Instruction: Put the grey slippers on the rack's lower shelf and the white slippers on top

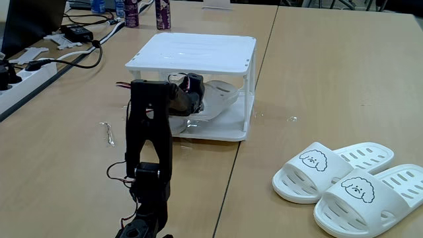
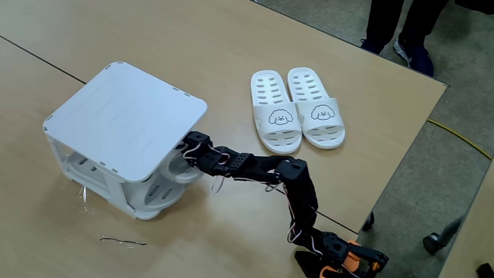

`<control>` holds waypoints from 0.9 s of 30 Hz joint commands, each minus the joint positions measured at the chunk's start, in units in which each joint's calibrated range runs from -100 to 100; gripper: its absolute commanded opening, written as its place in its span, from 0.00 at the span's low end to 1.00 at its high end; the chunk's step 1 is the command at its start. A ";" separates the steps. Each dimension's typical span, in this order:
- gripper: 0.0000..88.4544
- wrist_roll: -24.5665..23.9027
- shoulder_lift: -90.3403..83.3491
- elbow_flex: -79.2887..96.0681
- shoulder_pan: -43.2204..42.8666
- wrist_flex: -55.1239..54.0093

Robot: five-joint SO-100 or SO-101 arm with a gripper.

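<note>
Two white slippers [image 2: 297,108] wait at the rack's [image 2: 123,116] two o'clock; arm reaches inside seating grey slippers [image 1: 215,96] low, jaws' state unclear.

White slippers [image 2: 297,108] paired — on table [image 2: 231,46].

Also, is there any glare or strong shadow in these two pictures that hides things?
In a fixed view the rack has soft ceiling glare on its smooth top, and its lower shelf lies in shade, so the gripper looks dark there. In another fixed view light is even, the white slippers are sharp, and the rack's top hides the gripper's fingertips.
</note>
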 commanded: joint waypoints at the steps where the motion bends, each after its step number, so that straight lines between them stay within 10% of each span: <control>1: 0.01 0.42 6.24 -13.11 0.12 -0.48; 14: 0.01 0.42 16.59 -24.75 3.41 -0.48; 18: 0.21 0.42 17.09 -26.19 3.58 -0.56; 27: 0.24 0.42 17.18 -27.09 5.63 -0.56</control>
